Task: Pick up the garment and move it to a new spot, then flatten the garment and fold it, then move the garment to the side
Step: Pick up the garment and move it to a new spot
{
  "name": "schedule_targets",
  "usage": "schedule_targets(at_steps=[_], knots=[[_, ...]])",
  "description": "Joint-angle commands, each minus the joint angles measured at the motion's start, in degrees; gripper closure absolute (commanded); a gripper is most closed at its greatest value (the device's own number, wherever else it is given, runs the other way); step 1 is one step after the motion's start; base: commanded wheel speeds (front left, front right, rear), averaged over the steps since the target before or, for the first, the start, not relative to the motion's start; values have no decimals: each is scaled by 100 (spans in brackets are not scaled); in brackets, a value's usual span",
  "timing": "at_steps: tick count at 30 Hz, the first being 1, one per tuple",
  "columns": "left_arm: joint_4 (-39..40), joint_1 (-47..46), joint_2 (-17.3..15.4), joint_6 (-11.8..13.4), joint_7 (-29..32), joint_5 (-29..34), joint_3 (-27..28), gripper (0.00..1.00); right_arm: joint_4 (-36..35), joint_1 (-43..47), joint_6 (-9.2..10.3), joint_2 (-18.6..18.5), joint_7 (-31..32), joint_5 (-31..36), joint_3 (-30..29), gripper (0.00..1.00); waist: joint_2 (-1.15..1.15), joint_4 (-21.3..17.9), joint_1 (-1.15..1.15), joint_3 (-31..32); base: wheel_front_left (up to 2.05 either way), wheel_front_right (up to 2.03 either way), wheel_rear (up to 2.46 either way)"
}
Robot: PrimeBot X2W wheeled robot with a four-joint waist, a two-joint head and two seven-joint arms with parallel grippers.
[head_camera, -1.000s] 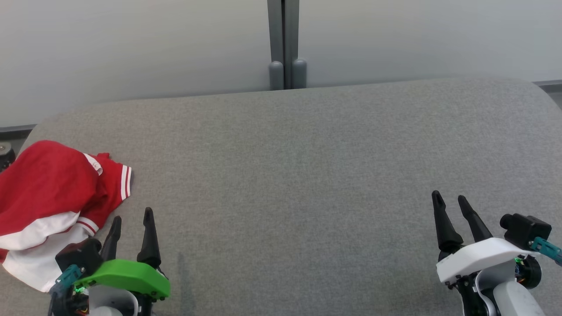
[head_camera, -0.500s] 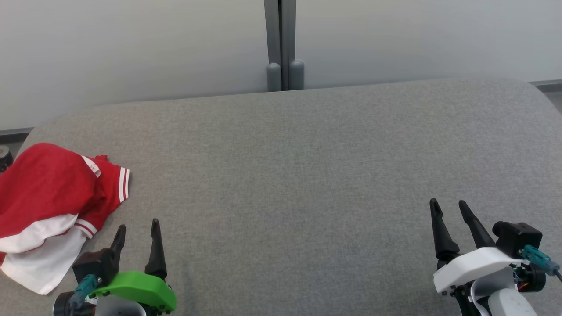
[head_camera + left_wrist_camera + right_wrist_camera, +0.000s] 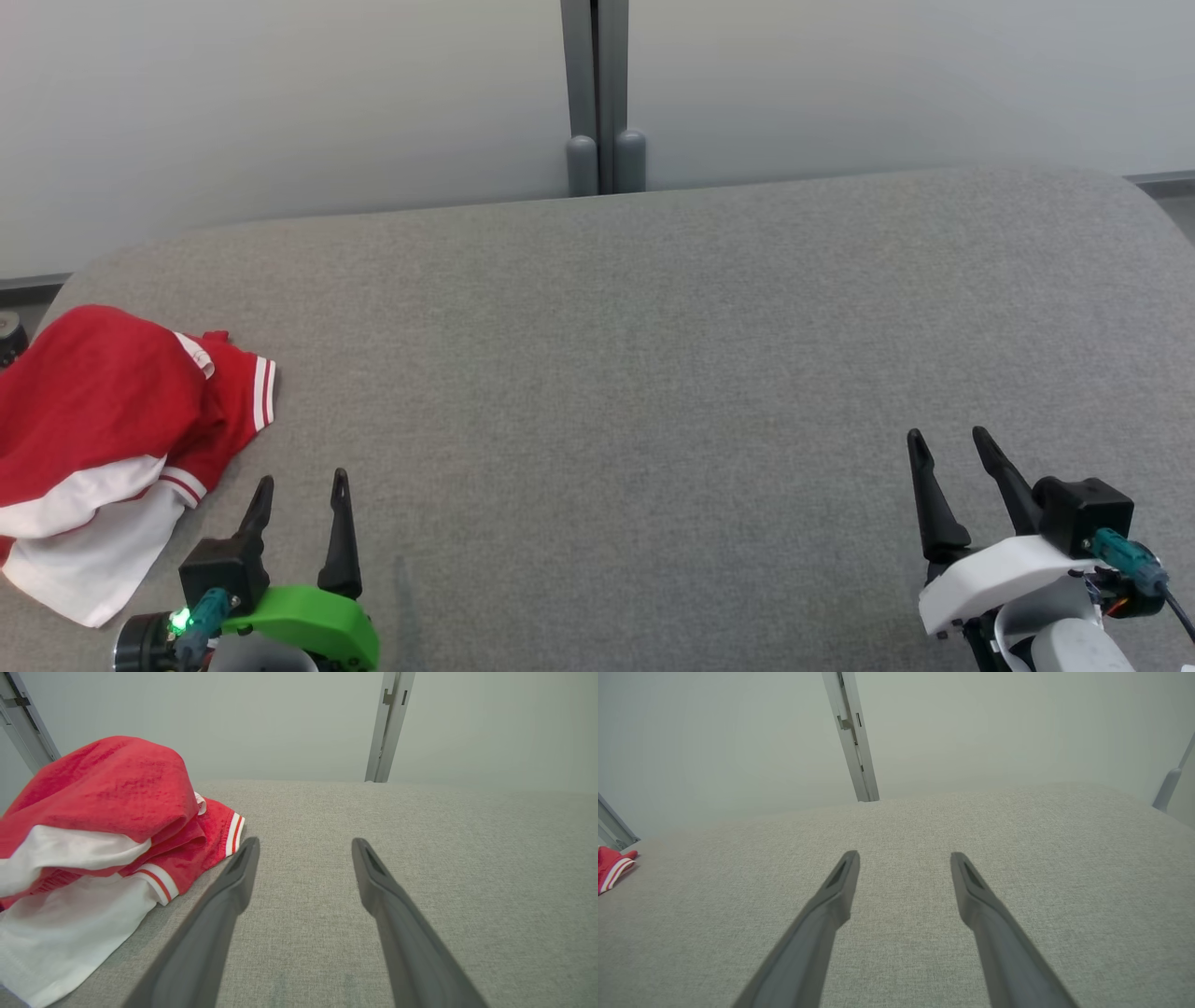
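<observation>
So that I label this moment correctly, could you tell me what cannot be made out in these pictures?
1. Garment, head view: its left side is cut off by the picture's left edge.
2. Garment's type and full shape, left wrist view: bunched red and white layers hide one another.
3. Garment, right wrist view: cut to a sliver by the left edge.
4. Dark object, head view: mostly cut off by the left edge; unidentifiable.
</observation>
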State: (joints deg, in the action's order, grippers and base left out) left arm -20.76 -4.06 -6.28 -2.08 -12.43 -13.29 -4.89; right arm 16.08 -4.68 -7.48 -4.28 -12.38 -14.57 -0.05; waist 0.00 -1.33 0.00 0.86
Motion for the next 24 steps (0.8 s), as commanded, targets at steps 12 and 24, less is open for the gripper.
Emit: schedule_targets(at_steps=[12,24], knots=[[-202,137,121,-75,-172,517,248,0,51,166,-2,27,-178,546,185,0,0,737,0,-87,0,0,0],[-389,277,94,-132,-292,1029,490,0,210,61,-1,101,-292,900,590,0,0,2208,0,-158,0,0,0]])
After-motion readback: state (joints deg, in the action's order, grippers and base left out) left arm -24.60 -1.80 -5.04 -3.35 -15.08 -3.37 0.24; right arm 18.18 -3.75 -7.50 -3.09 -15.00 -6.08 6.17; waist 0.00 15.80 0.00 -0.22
